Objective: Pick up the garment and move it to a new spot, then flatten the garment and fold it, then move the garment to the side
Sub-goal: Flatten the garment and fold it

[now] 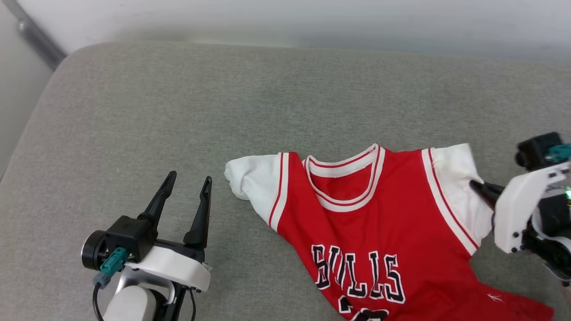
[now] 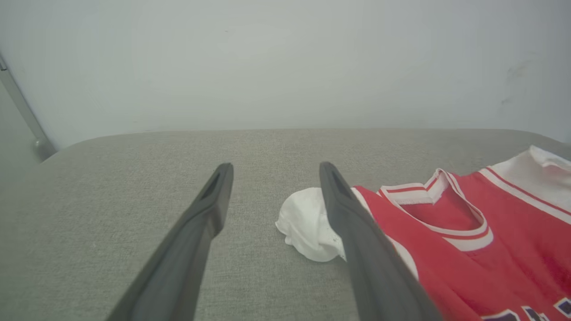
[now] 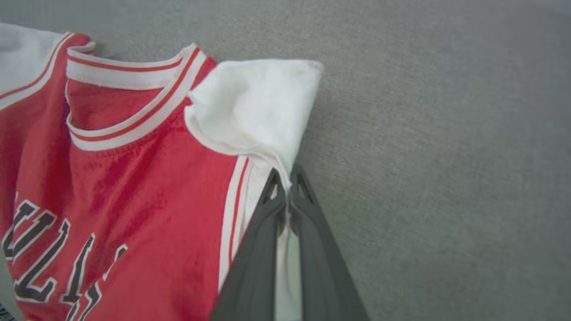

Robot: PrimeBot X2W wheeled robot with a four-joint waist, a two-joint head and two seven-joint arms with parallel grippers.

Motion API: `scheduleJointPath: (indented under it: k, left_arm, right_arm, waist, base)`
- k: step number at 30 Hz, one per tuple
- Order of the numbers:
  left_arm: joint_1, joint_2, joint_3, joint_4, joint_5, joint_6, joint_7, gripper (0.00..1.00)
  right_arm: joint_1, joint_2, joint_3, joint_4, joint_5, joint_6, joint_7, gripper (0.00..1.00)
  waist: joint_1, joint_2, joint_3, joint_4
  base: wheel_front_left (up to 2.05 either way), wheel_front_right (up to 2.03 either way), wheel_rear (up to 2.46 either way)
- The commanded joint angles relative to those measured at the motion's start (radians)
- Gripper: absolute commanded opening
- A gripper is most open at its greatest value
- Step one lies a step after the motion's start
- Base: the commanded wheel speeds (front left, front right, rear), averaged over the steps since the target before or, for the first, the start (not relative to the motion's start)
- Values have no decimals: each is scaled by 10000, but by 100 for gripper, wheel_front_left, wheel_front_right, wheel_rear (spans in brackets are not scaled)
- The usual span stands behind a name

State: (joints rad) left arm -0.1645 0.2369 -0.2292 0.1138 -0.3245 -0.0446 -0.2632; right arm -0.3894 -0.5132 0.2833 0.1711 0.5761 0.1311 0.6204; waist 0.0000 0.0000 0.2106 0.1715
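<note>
A broad grey fabric cushion [image 1: 178, 111] spreads across the scene, with a pale wall [image 1: 312, 18] behind its far edge and a slanted grey bar [image 1: 38, 42] at the far left corner. The garment [image 1: 379, 232] lies front-up on the robot's right half of the cushion. Its collar [image 1: 345, 178] points toward the wall and its hem runs off the near edge of the head view. The long axis goes from far to near, leaning toward the robot's right as it nears the robot. The black lettering [image 1: 357, 276] slants with it. The right-hand sleeve [image 1: 459, 187] is lifted and creased into a fold. The right gripper [image 3: 287, 180] comes in from the right, its jaws pressed together and pinching that sleeve's outer edge. The left-hand sleeve [image 1: 252, 176] is bunched into a small white lump on the cushion. The left gripper [image 1: 189, 178] is near it with jaws spread and nothing between them, fingers pointing toward the wall. In the head view a strip of bare cushion separates it from the lump.
</note>
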Motion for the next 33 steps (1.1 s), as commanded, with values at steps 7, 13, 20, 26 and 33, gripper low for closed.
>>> scheduleJointPath:
  k: [7,13,20,26,33]
  left_arm:
    - [37,57,213,-4,137,-75,-22,100]
    - [-107,71,212,129,174,-121,-21,100]
    - [-90,104,315,298,128,-68,-22,100]
    - [19,54,521,146,22,-41,-21,100]
    - [240,63,843,-171,-227,-120,-21,100]
  right_arm:
    - [1176,1283,-3129,539,431,-4,-153,0]
    - [1501,1755,-4842,1588,-890,-7,-451,100]
    - [1405,2108,-5422,1769,-2401,-5,-1084,100]
    - [1384,2207,-5298,974,-3040,-5,-1771,100]
    - [1954,2433,-4758,-1008,-2987,-5,-3344,100]
  waist:
    - [0,0,142,-482]
    - [0,0,250,-605]
    - [0,0,48,-803]
    - [0,0,-358,-1069]
    - [0,0,-740,-1470]
  base:
    - [0,0,0]
    - [0,0,0]
    - [0,0,0]
    - [0,0,0]
    - [0,0,0]
